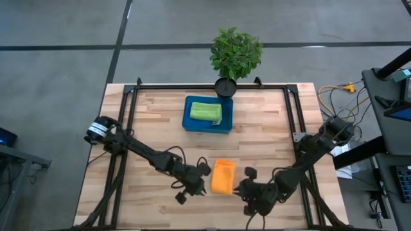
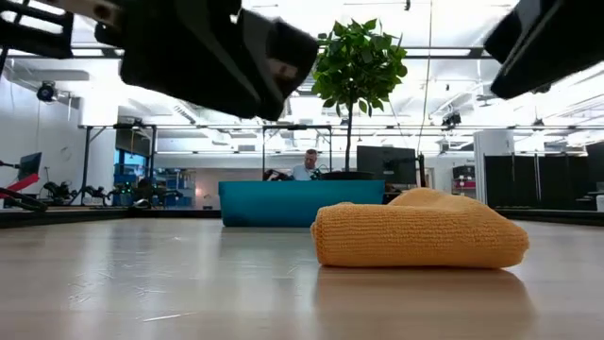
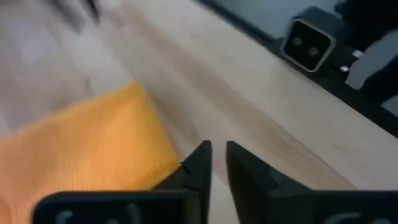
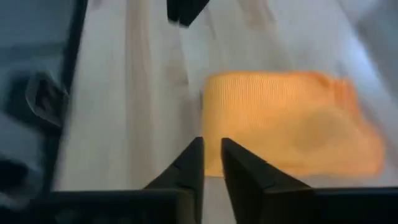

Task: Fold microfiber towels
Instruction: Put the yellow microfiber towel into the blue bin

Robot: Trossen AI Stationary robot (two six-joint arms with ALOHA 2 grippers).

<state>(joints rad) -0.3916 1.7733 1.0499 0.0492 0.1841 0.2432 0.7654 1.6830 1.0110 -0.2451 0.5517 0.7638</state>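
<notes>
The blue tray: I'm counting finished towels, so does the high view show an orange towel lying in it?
No. The blue tray holds a folded green towel; the orange towel lies on the table.
</notes>
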